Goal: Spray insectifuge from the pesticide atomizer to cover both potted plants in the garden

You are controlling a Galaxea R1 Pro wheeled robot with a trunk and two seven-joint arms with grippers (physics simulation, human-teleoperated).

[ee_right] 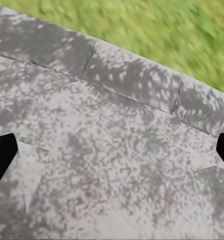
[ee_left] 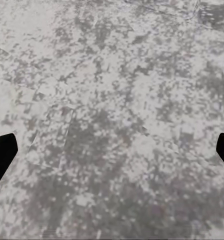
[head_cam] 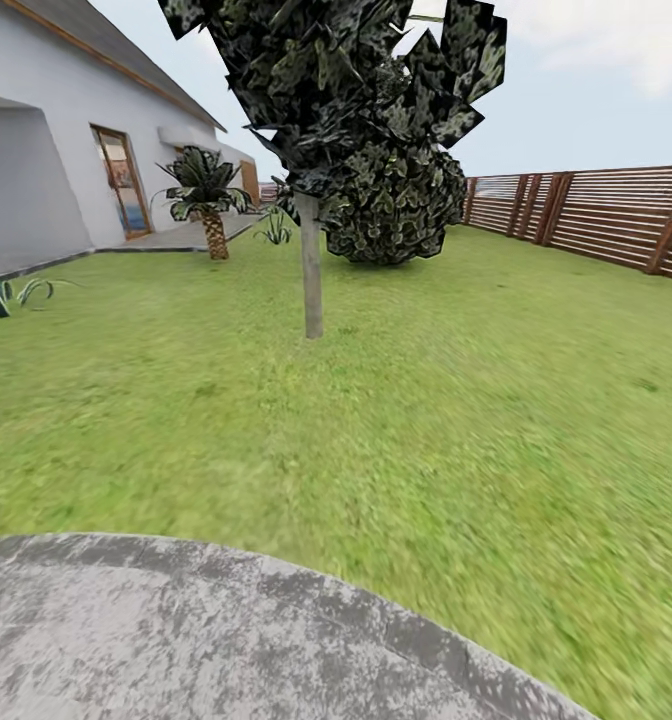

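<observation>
- The head view looks out over the garden's green lawn, which runs from the near ground to the far fence.
- A round grey mottled stone patio fills the lower edge of that view, its curved rim meeting the grass.
- A thin-trunked tree with a dark blocky crown stands in the lawn, left of centre.
- Behind it sits a rounded dark green bush, close to the far end of the grass.
- A brown slatted wooden fence lines the right side of the lawn.
- A white house with a glazed brown-framed door stands at the left, with a paved strip along its wall.
- A small palm with a scaly brown trunk grows near that house, and a striped spiky agave shows at the left edge.
- The pesticide atomizer and the two potted plants cannot be made out in any of the pictures.
- In the left wrist view, the left gripper hangs over grey patio stone; its two dark fingertips sit at opposite edges of the frame, wide apart, with nothing between them.
- In the right wrist view, the right gripper is over the patio's curved edging stones, with grass just beyond them; its fingertips are likewise spread wide and hold nothing.
</observation>
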